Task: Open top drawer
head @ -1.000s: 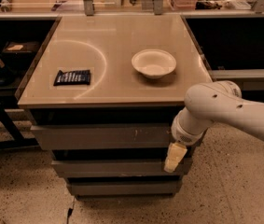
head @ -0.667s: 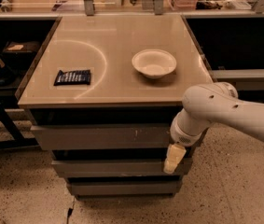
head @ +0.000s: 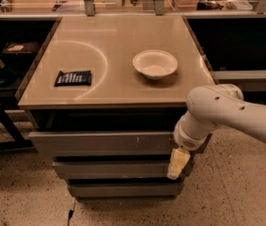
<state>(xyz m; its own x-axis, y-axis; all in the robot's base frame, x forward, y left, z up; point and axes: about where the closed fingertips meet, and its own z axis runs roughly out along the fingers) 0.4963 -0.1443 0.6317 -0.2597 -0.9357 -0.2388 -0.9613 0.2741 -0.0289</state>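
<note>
The top drawer (head: 104,142) is the wide grey flat-fronted panel just under the tan cabinet top, with small white scuffs right of centre. It stands a little forward of the dark gap above it. My gripper (head: 177,163) hangs from the white arm at the drawer's right end, pointing down in front of the second drawer (head: 113,169). Only one pale fingertip shows. A third drawer (head: 123,189) lies below.
A white bowl (head: 154,64) and a dark snack packet (head: 73,77) sit on the cabinet top (head: 109,86). Black shelving stands on both sides. A dark stand leg (head: 3,121) is at the left. Speckled floor lies in front.
The arm and gripper have shifted very slightly right and down. The top drawer has come out slightly; the lower drawers look unchanged.
</note>
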